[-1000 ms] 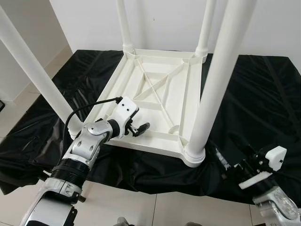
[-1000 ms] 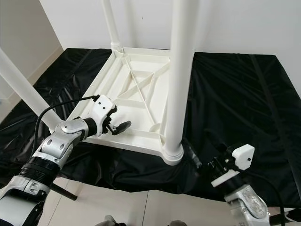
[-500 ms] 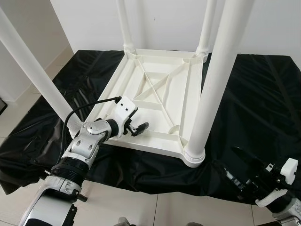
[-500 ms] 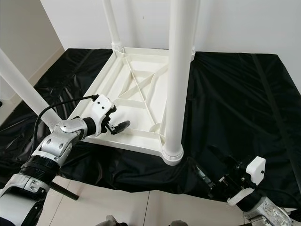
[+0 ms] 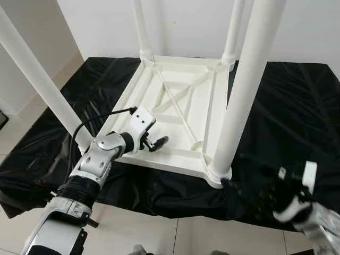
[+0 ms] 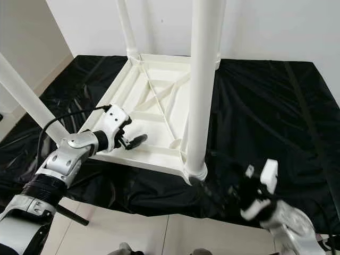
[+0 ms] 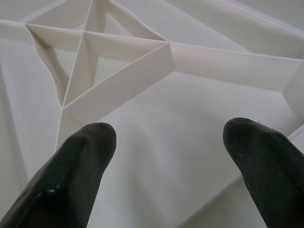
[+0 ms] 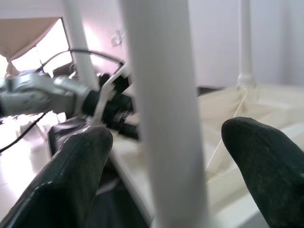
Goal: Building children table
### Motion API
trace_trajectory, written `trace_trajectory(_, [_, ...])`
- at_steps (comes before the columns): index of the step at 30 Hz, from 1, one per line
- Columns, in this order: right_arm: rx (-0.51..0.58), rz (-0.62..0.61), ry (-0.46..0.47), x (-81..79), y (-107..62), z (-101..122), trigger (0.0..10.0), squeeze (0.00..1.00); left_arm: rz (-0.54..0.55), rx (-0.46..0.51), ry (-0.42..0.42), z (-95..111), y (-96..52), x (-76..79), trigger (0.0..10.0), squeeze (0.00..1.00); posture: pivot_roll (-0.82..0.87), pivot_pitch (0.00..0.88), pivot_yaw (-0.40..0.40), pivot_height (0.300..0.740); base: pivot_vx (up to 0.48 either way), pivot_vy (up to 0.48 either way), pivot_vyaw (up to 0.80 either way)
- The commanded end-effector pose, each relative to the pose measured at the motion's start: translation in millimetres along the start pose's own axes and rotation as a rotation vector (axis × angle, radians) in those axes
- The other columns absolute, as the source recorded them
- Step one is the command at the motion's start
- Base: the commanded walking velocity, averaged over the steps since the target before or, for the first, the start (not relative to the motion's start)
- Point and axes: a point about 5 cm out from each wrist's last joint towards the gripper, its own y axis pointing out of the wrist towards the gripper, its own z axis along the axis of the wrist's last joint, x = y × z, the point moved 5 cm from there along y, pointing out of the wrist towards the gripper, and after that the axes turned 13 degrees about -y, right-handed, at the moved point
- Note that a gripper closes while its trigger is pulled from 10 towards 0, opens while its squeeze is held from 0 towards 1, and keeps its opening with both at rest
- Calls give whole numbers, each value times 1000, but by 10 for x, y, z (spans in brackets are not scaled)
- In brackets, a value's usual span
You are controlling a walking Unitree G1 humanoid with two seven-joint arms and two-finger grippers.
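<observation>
The upside-down white table point(image 5: 180, 101) lies on the black sheet point(image 5: 297, 111). Its near leg point(image 8: 166, 114) stands straight up, right between the right gripper's point(image 8: 166, 156) wide-open fingers. The left gripper point(image 7: 175, 147) hovers wide open over the underside.

White wall point(image 5: 186, 21), pale tiled floor point(image 5: 133, 228).

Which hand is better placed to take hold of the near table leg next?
Probably the right hand: its wrist view shows the near leg between its open fingers. The left hand is open over the upturned tabletop's ribbed underside, away from that leg.
</observation>
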Motion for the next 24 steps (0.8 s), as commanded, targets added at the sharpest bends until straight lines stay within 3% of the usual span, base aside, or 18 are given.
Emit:
trace_trajectory(1, [-5, -54, -32, 82, 22, -20, 10000, 0, 23, -9, 7, -23, -41, -53, 10000, 0, -170, 26, 115, 740, 0, 0, 0])
trace_trajectory(7, [6, -148, -74, 288, 60, 6, 10000, 0, 26, -9, 2, -42, -63, -51, 10000, 0, -166, 24, 110, 740, 0, 0, 0])
trace_trajectory(8, [3, -217, -95, 420, 41, 1, 10000, 0, 28, -9, 1, -46, -66, -52, 10000, 0, -166, 23, 110, 740, 0, 0, 0])
trace_trajectory(11, [3, -236, -101, 453, 39, -3, 10000, 0, 28, -9, 1, -46, -66, -53, 10000, 0, -166, 23, 110, 740, 0, 0, 0])
trace_trajectory(13, [-7, -308, -146, 595, 13, -13, 10000, 0, 24, -7, 0, -35, -57, -39, 10000, 0, -173, 21, 112, 740, 0, 0, 0])
trace_trajectory(17, [-16, -375, -164, 718, -19, -21, 10000, 0, 17, -5, 3, -27, -51, -26, 10000, 0, -176, 19, 115, 740, 0, 0, 0])
trace_trajectory(19, [-6, -321, -112, 628, -8, -18, 10000, 0, 15, -4, 7, -20, -51, -27, 10000, 0, -174, 17, 116, 740, 0, 0, 0])
trace_trajectory(21, [-27, -171, -59, 362, -39, -45, 10000, 0, 17, -3, 10, -12, -59, -37, 10000, 0, -173, 15, 115, 740, 0, 0, 0])
trace_trajectory(24, [-77, -108, -42, 246, -153, -99, 10000, 0, 21, -4, 11, -10, -70, -52, 10000, 0, -177, 16, 115, 740, 0, 0, 0])
